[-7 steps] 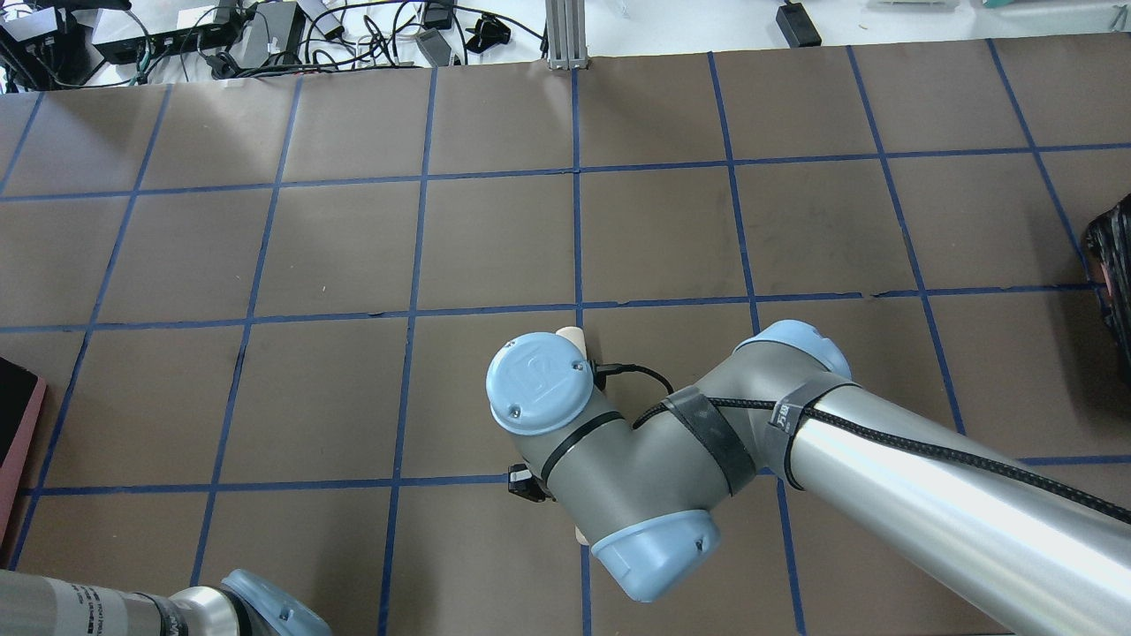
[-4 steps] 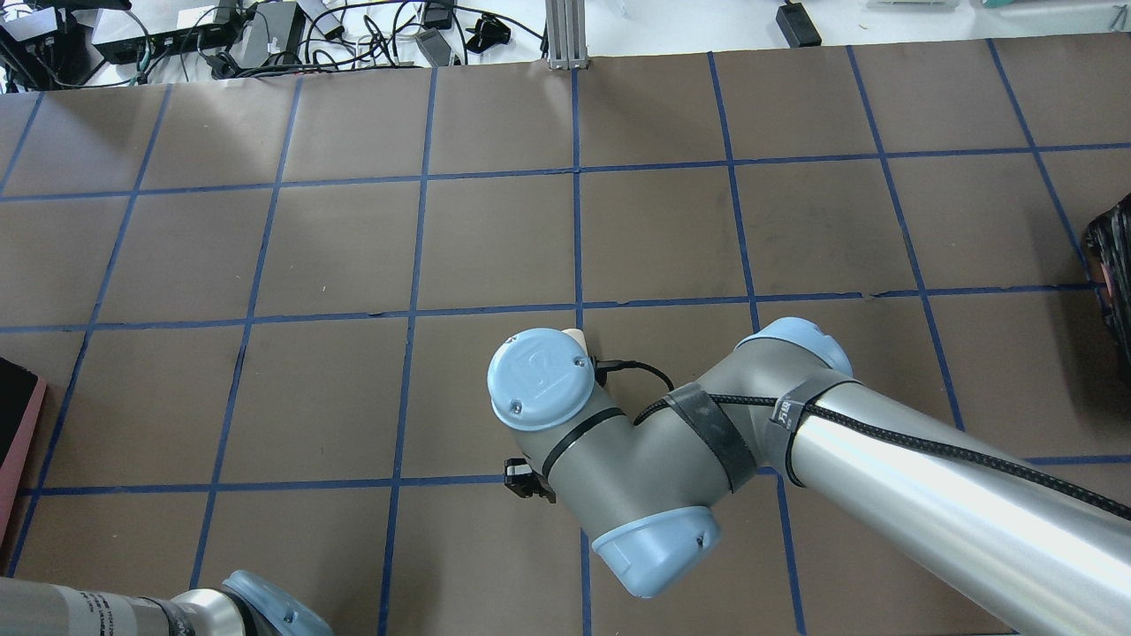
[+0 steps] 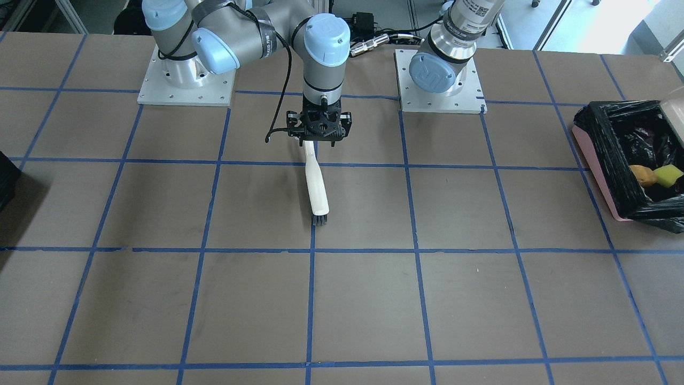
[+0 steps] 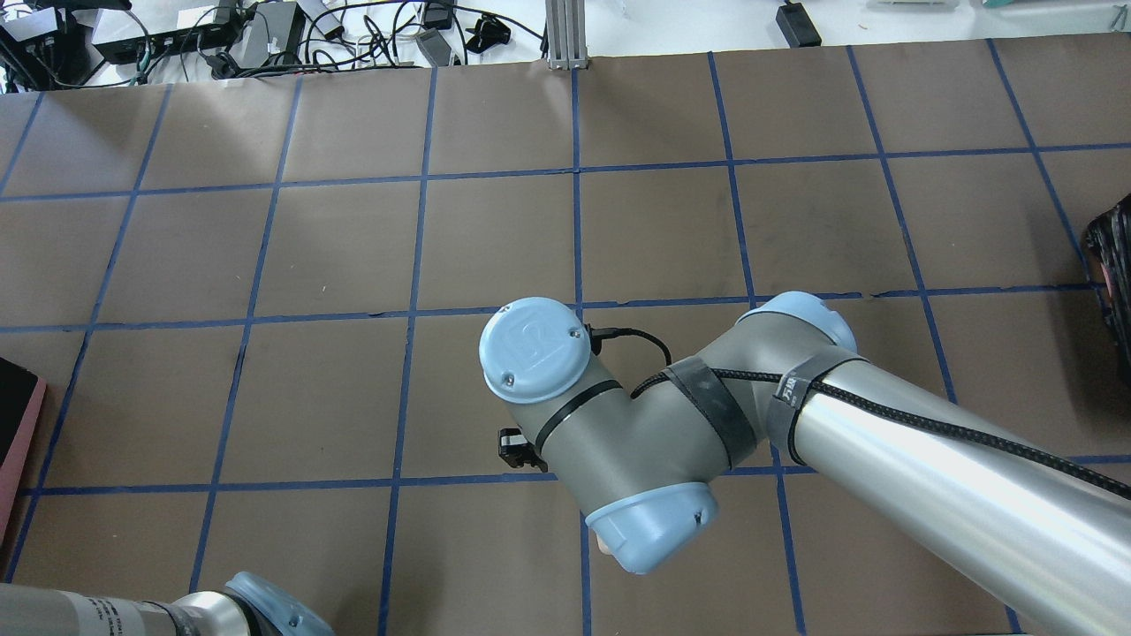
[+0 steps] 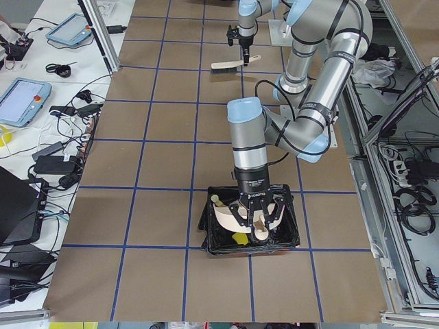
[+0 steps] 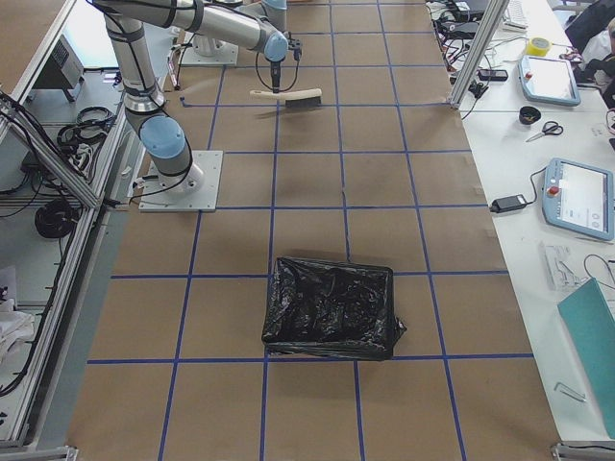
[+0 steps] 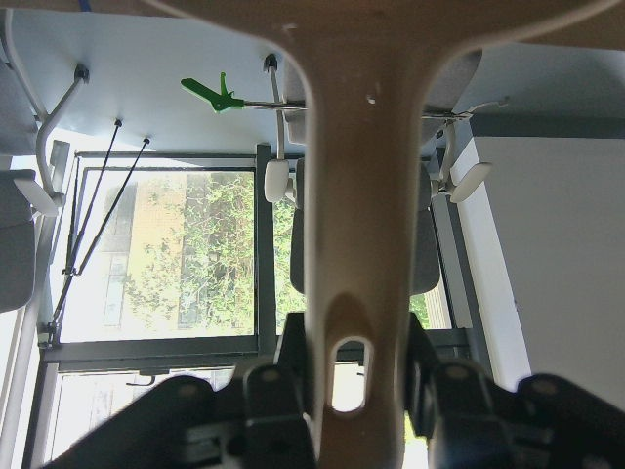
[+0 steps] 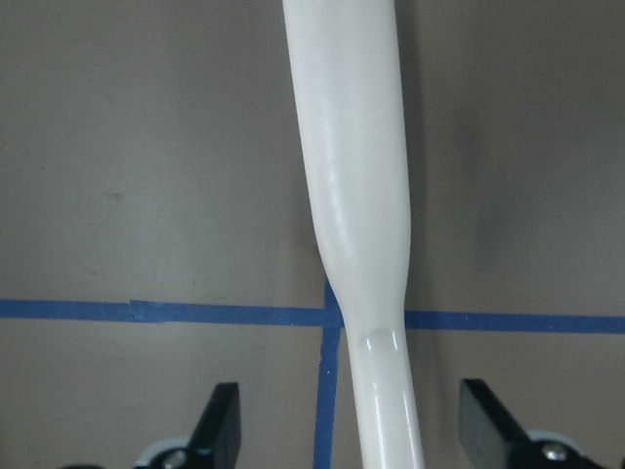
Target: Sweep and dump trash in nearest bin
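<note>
The pink-sided bin [image 3: 598, 160] with its black bag stands at the table's end on my left. Both scraps lie inside it: the golden-brown lump [image 3: 641, 175] and the pale green apple piece [image 3: 668, 174]. My left gripper [image 5: 255, 229] is shut on a cream dustpan [image 5: 230, 218], held tipped over the bin [image 5: 219, 243]. The left wrist view shows its fingers [image 7: 278, 391] clamping the pan's handle [image 7: 356, 244]. My right gripper [image 3: 319, 136] hangs open over the handle end of a white brush [image 3: 318, 187] that lies on the table. In the right wrist view the jaws stand wide of the handle [image 8: 352, 147].
A second black-lined bin [image 4: 1113, 265] sits at the table's edge on my right. Cables and power boxes [image 4: 221, 35] lie beyond the far edge. My right arm's elbow and forearm [image 4: 795, 424] hang over the near middle of the table.
My right wrist has shifted up and slightly away from the robot in the overhead view, and now covers the brush tip that showed beside it. The left arm has moved slightly.
</note>
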Robot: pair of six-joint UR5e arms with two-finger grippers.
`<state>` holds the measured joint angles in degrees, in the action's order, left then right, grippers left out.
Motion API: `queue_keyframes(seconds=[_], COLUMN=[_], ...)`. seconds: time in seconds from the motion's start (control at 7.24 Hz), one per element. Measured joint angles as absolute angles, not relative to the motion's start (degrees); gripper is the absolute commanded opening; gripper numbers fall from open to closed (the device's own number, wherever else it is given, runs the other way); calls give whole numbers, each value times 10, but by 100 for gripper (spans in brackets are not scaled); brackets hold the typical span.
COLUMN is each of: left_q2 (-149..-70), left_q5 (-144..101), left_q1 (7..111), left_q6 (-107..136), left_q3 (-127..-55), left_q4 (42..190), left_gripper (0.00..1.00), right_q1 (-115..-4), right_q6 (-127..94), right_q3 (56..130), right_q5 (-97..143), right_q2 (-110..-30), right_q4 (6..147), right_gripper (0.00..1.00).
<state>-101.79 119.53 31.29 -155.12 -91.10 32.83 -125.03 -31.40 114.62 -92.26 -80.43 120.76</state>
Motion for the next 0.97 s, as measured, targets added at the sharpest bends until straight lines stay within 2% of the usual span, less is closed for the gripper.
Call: queue_keyframes(seconds=[0.41,0.69,0.97], left_q2=[-985,-967,-952], left_q5=[1180,1145,1077], left_q1=[411,471,511], left_q6=[-1450,-1262,-1049], left_q3=[-907,-901,-900], left_q4=[366,469,591], left_gripper=[0,0,0], right_q1=[-1245,-1228,-1181], right_q6=[-296,-282,-242], right_q3=[1111,1061,1027], right_q5=[-933,-932,-931], right_q2=[-812,-849,-887], right_q4=[1197,1107,1035], right_gripper=[95,99,100])
